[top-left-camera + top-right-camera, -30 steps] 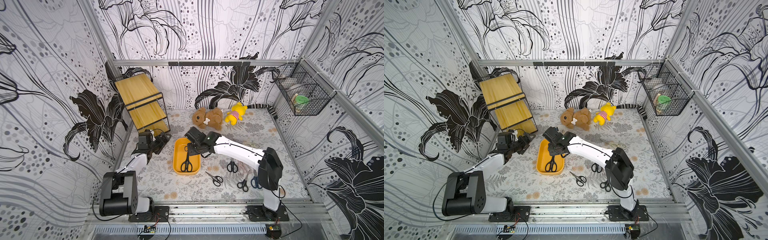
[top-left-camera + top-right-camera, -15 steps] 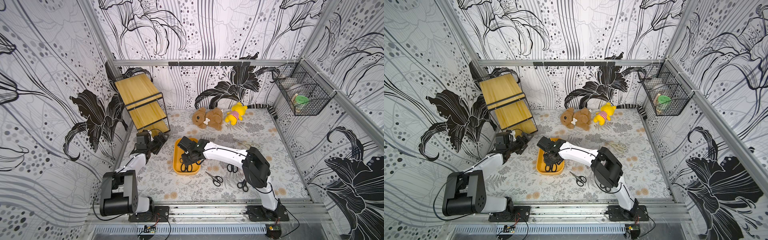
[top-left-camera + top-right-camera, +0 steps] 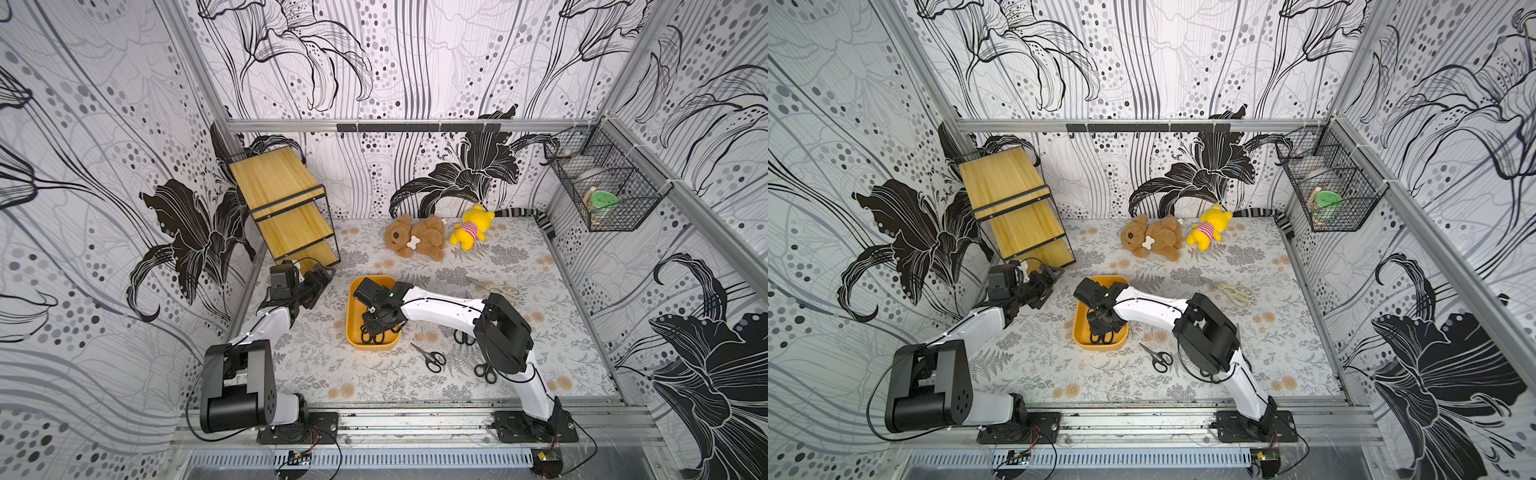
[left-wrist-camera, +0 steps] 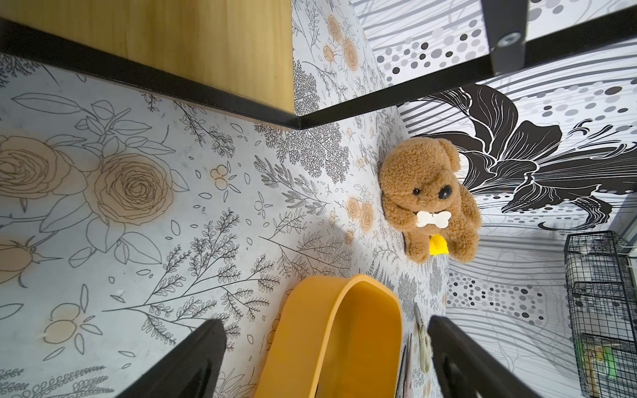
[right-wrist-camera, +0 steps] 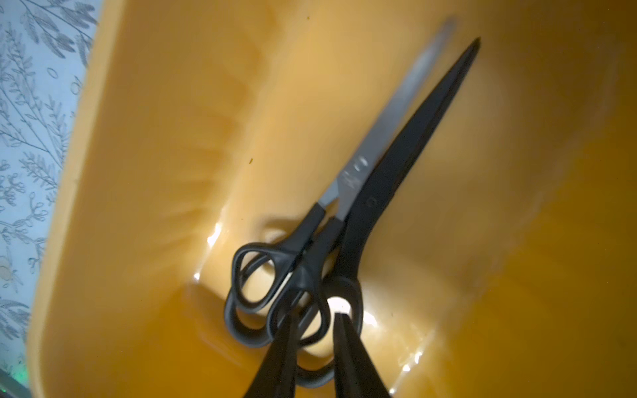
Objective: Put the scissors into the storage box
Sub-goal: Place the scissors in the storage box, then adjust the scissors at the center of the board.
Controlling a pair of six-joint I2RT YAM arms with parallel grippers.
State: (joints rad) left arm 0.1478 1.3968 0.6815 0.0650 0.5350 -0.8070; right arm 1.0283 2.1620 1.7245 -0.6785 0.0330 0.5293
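Observation:
The orange-yellow storage box (image 3: pixel 355 308) (image 3: pixel 1079 328) lies mid-table. Two black-handled scissors (image 5: pixel 379 165) (image 3: pixel 371 336) lie inside it, handles at its near end. My right gripper (image 5: pixel 315 315) (image 3: pixel 376 322) reaches into the box, its jaws a narrow gap apart around one handle loop, not pinching it. My left gripper (image 3: pixel 322 276) (image 4: pixel 324 322) hovers open beside the box's far left corner, holding nothing. More scissors lie on the table: a small black pair (image 3: pixel 432 357), a black pair (image 3: pixel 486 372) by the right arm, and a cream pair (image 3: pixel 494 286) (image 4: pixel 422 330).
A wooden shelf rack (image 3: pixel 286 199) stands at the back left, close to my left gripper. A brown plush dog (image 3: pixel 415 239) and a yellow plush bear (image 3: pixel 471 226) lie at the back. A black wire basket (image 3: pixel 606 195) hangs on the right wall.
My right gripper has moved down the box toward its near end, lowering a pair of scissors onto the pair lying there, and its jaws have parted slightly. The left arm has stayed put.

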